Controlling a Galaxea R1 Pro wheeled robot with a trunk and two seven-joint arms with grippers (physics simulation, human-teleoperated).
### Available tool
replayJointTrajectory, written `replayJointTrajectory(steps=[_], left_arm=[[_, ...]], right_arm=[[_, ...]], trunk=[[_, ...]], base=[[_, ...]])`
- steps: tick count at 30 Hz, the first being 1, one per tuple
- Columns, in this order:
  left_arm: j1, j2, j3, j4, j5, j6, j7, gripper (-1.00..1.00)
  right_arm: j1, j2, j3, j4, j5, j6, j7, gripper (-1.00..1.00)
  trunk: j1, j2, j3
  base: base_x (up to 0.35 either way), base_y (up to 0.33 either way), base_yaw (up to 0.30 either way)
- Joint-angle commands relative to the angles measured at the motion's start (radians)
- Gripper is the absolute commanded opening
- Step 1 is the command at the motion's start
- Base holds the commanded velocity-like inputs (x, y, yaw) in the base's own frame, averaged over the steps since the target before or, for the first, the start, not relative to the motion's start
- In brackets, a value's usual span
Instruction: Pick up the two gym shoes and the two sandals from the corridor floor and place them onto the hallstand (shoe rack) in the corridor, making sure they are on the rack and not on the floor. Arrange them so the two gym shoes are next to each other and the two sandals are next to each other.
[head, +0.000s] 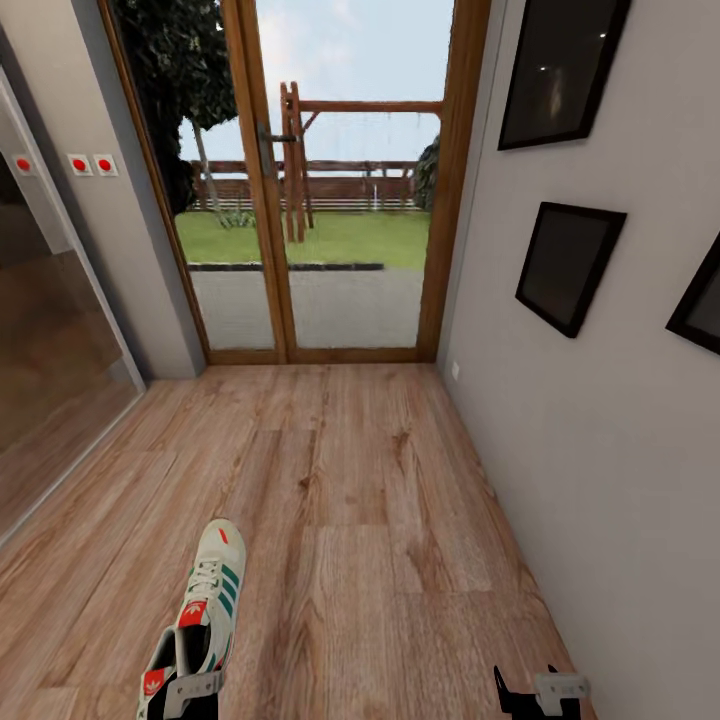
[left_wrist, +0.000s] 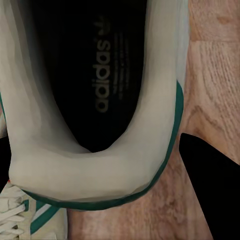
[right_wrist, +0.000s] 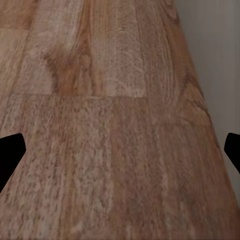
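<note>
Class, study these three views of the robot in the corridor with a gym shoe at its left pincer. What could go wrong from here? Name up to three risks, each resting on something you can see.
1. The left pincer seems to hold the gym shoe at its heel only, toe far forward: it may tip or slip.
2. The right pincer hangs near the wall: turning might scrape it.
3. The glass door ahead is shut: going on might bump it.

Gym shoe (head: 205, 610) heel cut off
</note>
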Motion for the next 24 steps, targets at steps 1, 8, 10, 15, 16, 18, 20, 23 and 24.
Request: replayJointTrajectory(steps=[1,8,10,15,16,18,20,23,24], left_arm=[[-0.001,-0.001,0.007,0.001,-0.003,-0.003,-0.005,-1.0],[-0.001,-0.001,0.007,0.001,-0.003,-0.003,-0.005,-1.0],[0.0,-0.001,0.008,0.001,-0.003,-0.003,-0.005,-1.0],[0.0,-0.001,0.008,0.0,-0.003,-0.002,-0.005,-1.0],[0.0,-0.001,0.008,0.0,-0.003,-0.002,-0.005,-1.0],[0.0,-0.001,0.008,0.001,-0.003,-0.002,-0.005,-1.0],[0.0,-0.001,0.008,0.001,-0.003,-0.002,-0.005,-1.0],[0.0,-0.001,0.008,0.001,-0.003,-0.002,-0.005,-1.0],[0.0,-0.001,0.008,0.001,-0.003,-0.002,-0.005,-1.0]], right_arm=[[-0.001,0.0,-0.009,0.001,0.01,-0.003,0.0,1.0],[-0.001,0.0,-0.009,0.001,0.01,-0.003,0.0,1.0],[-0.001,0.0,-0.009,0.001,0.01,-0.003,0.0,1.0],[-0.001,0.0,-0.009,0.001,0.01,-0.003,0.0,1.0],[-0.001,0.0,-0.009,0.001,0.01,-0.003,0.0,1.0],[-0.001,0.0,-0.009,0.001,0.01,-0.003,0.0,1.0],[-0.001,0.0,-0.009,0.001,0.01,-0.003,0.0,1.0],[-0.001,0.0,-0.009,0.001,0.01,-0.003,0.0,1.0],[-0.001,0.0,-0.009,0.001,0.011,-0.003,0.0,1.0]], trunk=[[0.0,0.0,-0.001],[0.0,0.0,-0.001],[0.0,0.0,-0.001],[0.0,0.0,-0.001],[0.0,0.0,-0.001],[0.0,0.0,-0.001],[0.0,0.0,-0.001],[0.0,0.0,-0.001],[0.0,0.0,-0.001]], base=[[0.045,-0.017,0.0],[0.153,-0.096,0.0],[0.231,-0.158,0.0],[0.165,-0.106,0.0],[0.064,-0.039,0.0],[0.046,-0.028,0.0],[0.027,-0.016,0.0],[0.022,-0.008,0.0],[0.09,-0.009,0.0]])
